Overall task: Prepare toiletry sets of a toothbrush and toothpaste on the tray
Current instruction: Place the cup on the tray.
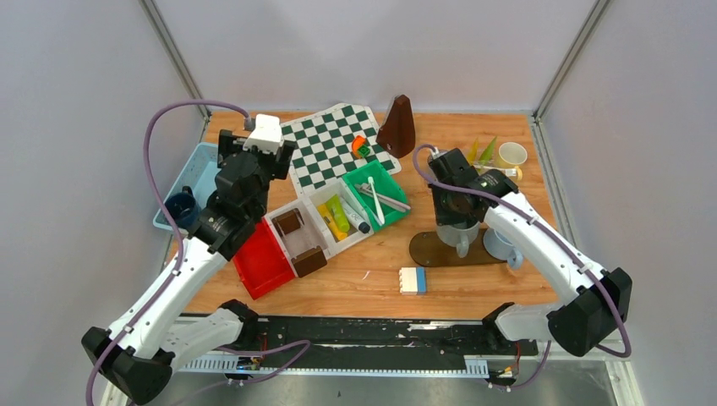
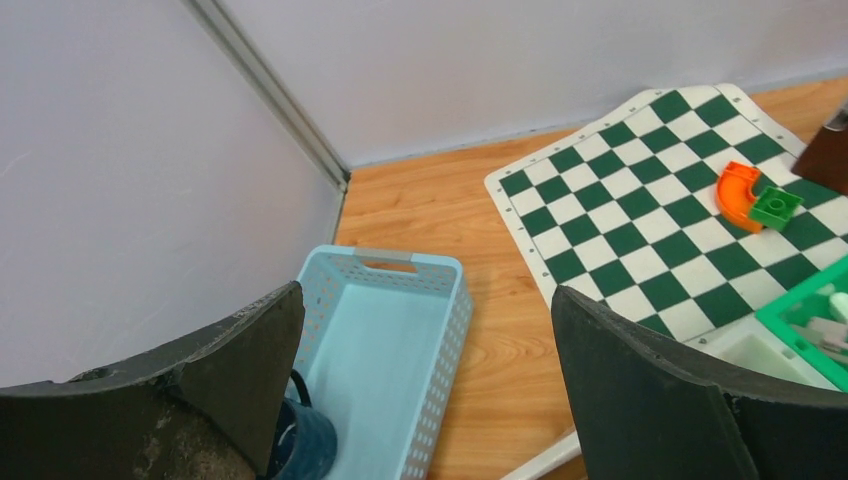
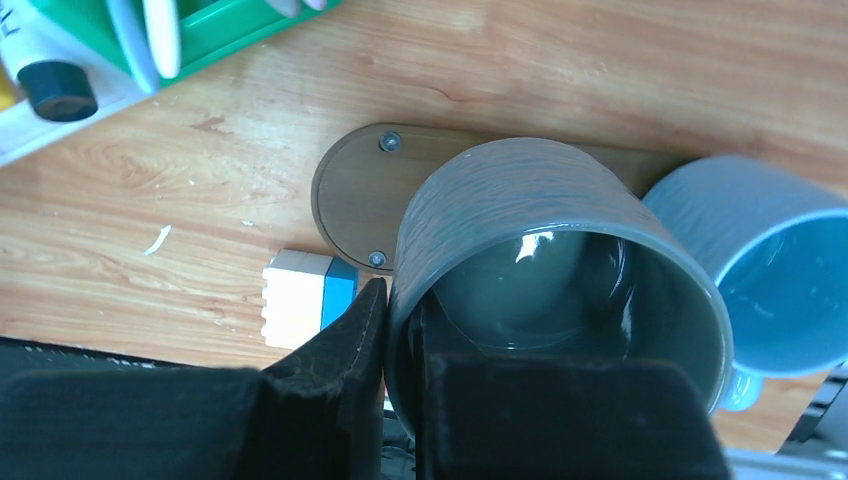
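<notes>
1. The top camera sits above and behind my bases and looks down over the whole table [image 1: 372, 292].
2. My left wrist camera looks out toward the far left corner, over the light blue basket [image 2: 385, 262] and chessboard [image 2: 640, 200]. The top view shows both.
3. My right wrist camera looks steeply down, very close on the grey-green mug [image 3: 540, 210], brown tray [image 3: 350, 200] and white-and-blue block [image 3: 300, 295]. The top view shows these too.
4. Both wrist views catch the green bin [image 2: 775, 320].
</notes>
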`<state>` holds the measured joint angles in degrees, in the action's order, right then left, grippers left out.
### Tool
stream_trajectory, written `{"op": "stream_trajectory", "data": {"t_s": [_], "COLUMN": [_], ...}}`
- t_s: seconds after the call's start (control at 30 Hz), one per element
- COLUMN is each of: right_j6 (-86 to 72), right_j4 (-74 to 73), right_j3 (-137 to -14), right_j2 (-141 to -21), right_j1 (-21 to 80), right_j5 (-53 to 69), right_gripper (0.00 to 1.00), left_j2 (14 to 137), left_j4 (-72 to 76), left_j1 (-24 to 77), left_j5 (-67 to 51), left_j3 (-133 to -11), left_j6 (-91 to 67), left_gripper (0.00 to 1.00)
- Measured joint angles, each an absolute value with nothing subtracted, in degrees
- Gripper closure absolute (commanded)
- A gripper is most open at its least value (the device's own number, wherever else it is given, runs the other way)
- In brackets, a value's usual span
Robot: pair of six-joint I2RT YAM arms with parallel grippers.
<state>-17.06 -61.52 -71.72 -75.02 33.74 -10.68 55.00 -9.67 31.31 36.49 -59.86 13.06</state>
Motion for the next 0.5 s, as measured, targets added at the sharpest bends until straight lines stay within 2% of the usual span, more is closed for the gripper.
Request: {"op": "stream_trajectory", "data": {"t_s": [0.27, 0.5], "right_j6": [-22.02, -22.20], "right_j4": [-62.96, -62.19], "right_j3": [-70.63, -69.82], "right_j2": [-76.60, -80.55], "right_j1": [26.98, 25.69], "right_j5": [-9.89, -9.45], "right_gripper": [1.00, 1.00], "left_j2": [53.43, 52.53], "left_j4": [2.42, 8.14], "left_j1": [30.13, 29.45], "left_j5": [39.97, 41.04], "left_j3": [-52.12, -49.43], "left_j6": [18.59, 22.31], "left_gripper": [0.00, 0.00]}}
